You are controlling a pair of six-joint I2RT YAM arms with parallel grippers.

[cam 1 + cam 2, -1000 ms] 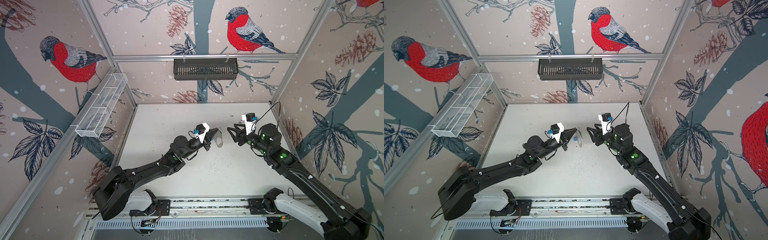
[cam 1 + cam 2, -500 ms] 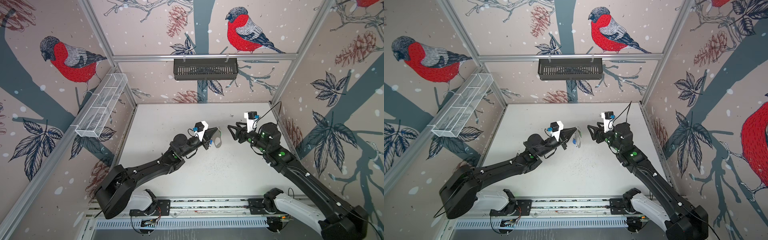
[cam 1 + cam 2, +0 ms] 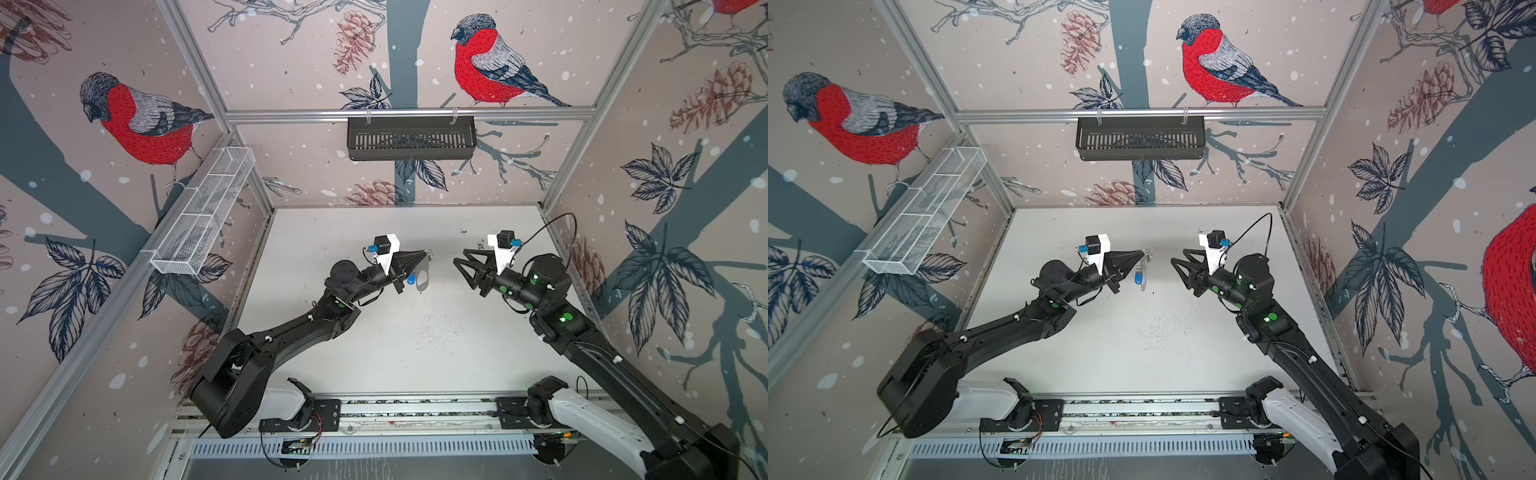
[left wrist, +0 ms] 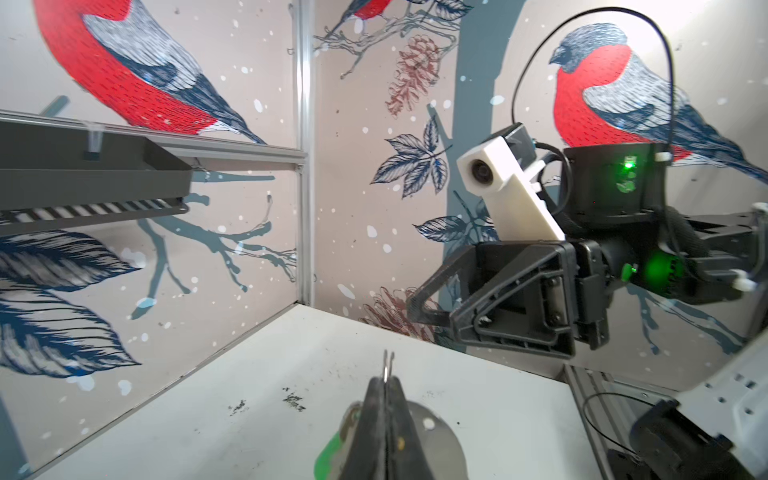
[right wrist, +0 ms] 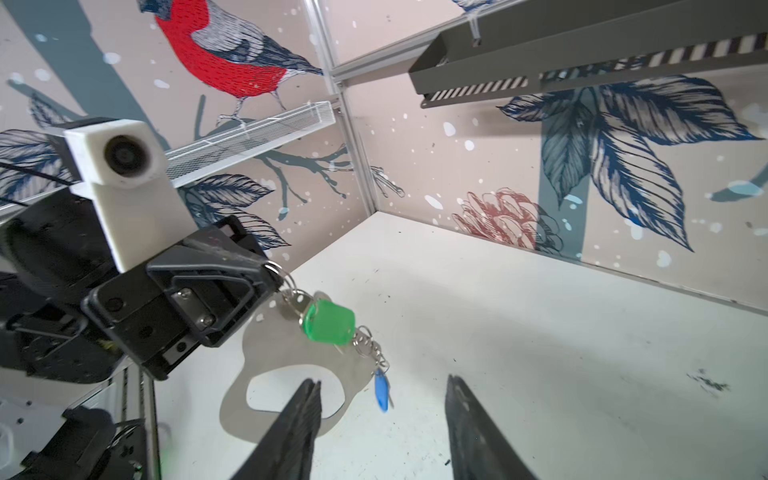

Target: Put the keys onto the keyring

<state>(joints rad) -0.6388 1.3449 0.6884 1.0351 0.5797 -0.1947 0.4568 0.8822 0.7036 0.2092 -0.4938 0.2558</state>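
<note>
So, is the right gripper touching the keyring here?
Apart. In a top view, bare table shows between the open right gripper and the keyring, which hangs from the shut left gripper.

We are seeing a white mesh basket [image 3: 199,216] on the side wall [image 3: 104,266], a dark slotted tray [image 3: 411,139] hanging from the back rail [image 3: 291,113], and specks [image 3: 432,330], perhaps dirt, dotting the tabletop [image 3: 332,232].

green tag [image 5: 330,323], blue tag [image 5: 381,390], grey-looking keyring [image 5: 274,349]
</note>
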